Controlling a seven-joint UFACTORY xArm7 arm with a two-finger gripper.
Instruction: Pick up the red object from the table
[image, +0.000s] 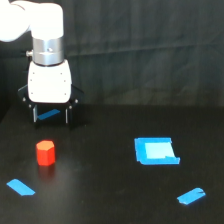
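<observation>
One red object (45, 152) is seen upright on the bench (100, 200), just below the hand (50, 116), whose fingers are spread apart and should be lowered squarely around it.

End effector (50, 116) above red object (45, 152) on black table (100, 200), fingers spread, blue pieces nearby

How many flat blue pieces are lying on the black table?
4: a thin blue strip at the exterior view's lower left, a large blue rectangular piece right of centre, a small blue strip at lower right, and a blue strip farther back, between the gripper's fingers. The last is partly hidden.
</observation>
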